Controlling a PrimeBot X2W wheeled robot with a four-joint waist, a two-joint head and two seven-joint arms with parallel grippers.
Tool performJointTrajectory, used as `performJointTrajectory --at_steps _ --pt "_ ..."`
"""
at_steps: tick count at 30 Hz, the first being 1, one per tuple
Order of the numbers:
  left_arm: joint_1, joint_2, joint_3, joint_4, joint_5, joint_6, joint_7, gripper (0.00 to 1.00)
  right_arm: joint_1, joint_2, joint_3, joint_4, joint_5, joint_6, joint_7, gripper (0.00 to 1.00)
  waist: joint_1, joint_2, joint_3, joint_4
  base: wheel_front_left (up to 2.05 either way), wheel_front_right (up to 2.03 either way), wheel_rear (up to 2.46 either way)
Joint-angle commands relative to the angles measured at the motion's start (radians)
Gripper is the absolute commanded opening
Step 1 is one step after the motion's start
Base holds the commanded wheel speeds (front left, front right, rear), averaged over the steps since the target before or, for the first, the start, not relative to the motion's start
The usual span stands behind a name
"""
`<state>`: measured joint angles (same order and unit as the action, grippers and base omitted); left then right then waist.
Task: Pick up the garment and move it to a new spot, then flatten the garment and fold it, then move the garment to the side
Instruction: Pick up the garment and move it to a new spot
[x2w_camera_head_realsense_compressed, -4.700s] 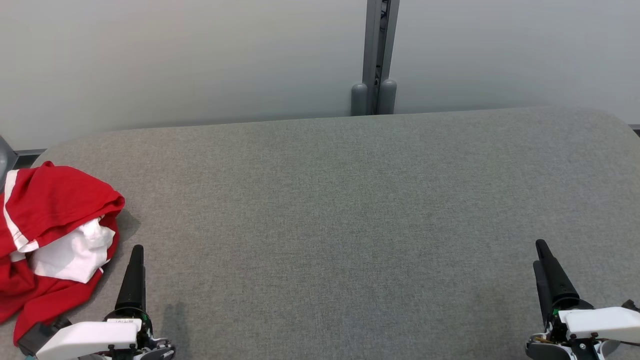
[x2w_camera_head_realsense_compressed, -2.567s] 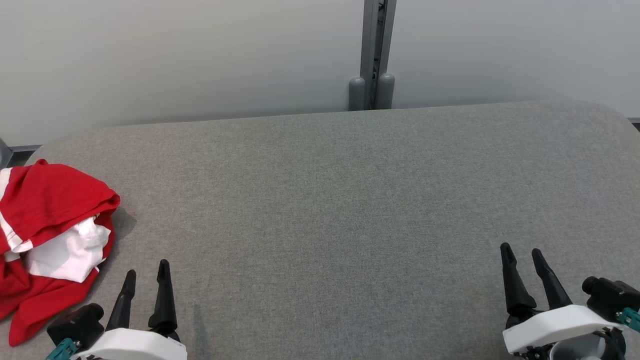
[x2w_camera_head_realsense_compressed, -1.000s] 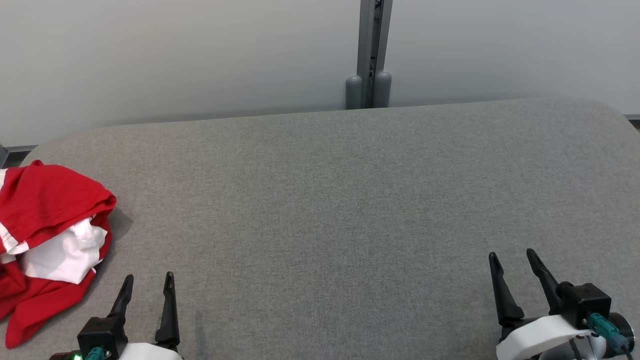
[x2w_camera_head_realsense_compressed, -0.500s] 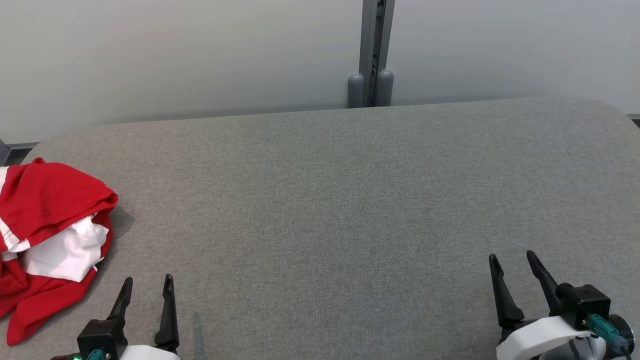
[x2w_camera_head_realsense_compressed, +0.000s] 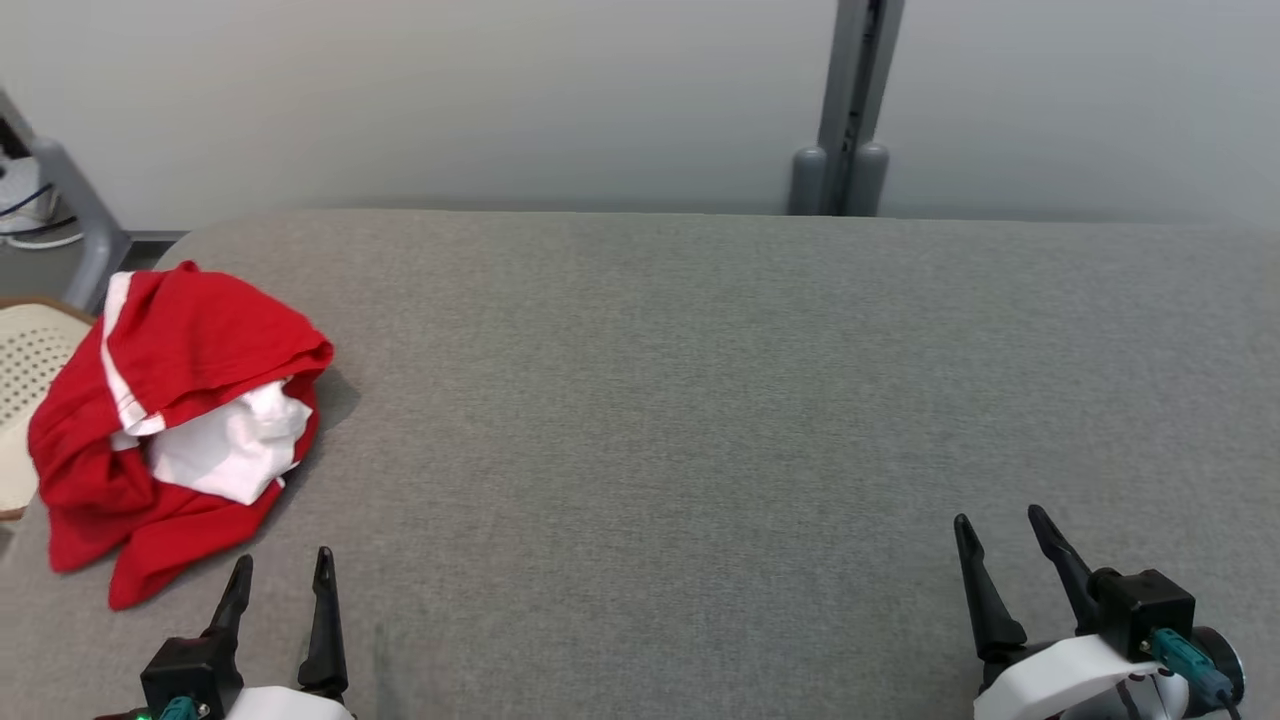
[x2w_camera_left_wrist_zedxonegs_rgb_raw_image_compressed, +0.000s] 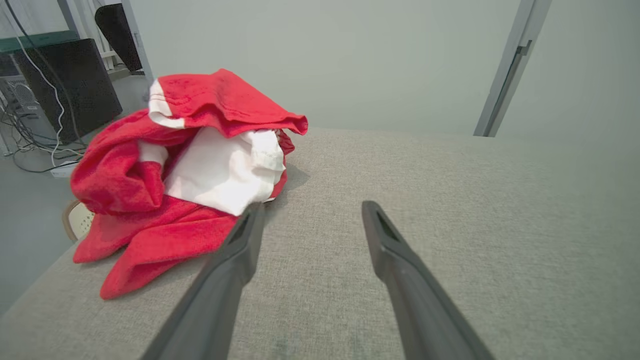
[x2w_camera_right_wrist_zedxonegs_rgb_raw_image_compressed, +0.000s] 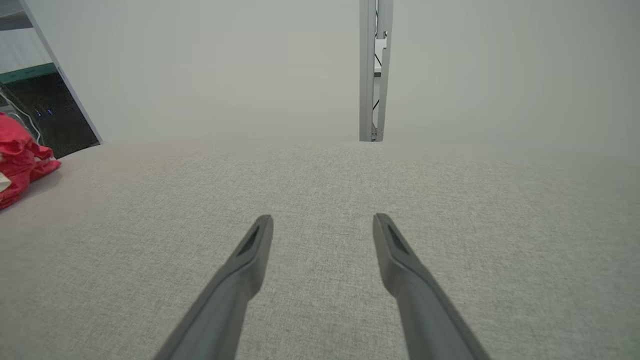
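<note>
Two spread, empty claws: the crumpled garment (x2w_camera_head_realsense_compressed: 200, 340) lies just ahead-left of my left claw (x2w_camera_head_realsense_compressed: 282, 556), handy for grabbing; my right claw (x2w_camera_head_realsense_compressed: 998, 515) idles well apart

The left gripper (x2w_camera_head_realsense_compressed: 281, 565) and right gripper (x2w_camera_head_realsense_compressed: 998, 520) are each formed of two long, dark, tapering fingers (x2w_camera_left_wrist_zedxonegs_rgb_raw_image_compressed: 400, 270), slotted near the tips. Behind them, smooth rounded white shells (x2w_camera_head_realsense_compressed: 1050, 680) are seen, with black camera blocks (x2w_camera_head_realsense_compressed: 1140, 612) and teal plugs (x2w_camera_head_realsense_compressed: 1180, 658) attached.
</note>
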<state>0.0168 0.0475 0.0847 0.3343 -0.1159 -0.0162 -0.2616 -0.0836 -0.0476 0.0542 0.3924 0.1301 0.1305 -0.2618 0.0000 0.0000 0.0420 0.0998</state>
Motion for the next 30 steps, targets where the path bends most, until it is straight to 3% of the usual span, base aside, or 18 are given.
performJointTrajectory --at_steps 1,12,17,30 --pt "0.001 0.005 0.010 -0.003 -0.007 0.008 -0.005 1.00 -0.006 -0.006 0.010 0.004 0.012 0.000 -0.005 1.00 0.0000 0.0000 0.004 0.071 0.00 0.00 0.00" --pt "0.028 0.005 0.050 0.006 -0.030 0.027 -0.003 1.00 -0.018 -0.006 0.068 0.027 0.036 0.000 -0.005 1.00 0.0000 0.0000 0.008 0.225 0.00 0.00 0.00" --pt "0.029 0.005 0.068 0.021 -0.056 0.012 -0.003 1.00 -0.020 -0.006 0.083 0.037 0.047 0.000 -0.005 1.00 0.0000 0.0000 0.011 0.278 0.00 0.00 0.00" --pt "-0.039 0.006 0.108 0.065 -0.078 -0.023 -0.003 1.00 -0.045 -0.006 0.099 0.051 0.039 0.000 -0.005 1.00 0.0000 0.0000 0.053 0.266 0.00 0.00 0.00"
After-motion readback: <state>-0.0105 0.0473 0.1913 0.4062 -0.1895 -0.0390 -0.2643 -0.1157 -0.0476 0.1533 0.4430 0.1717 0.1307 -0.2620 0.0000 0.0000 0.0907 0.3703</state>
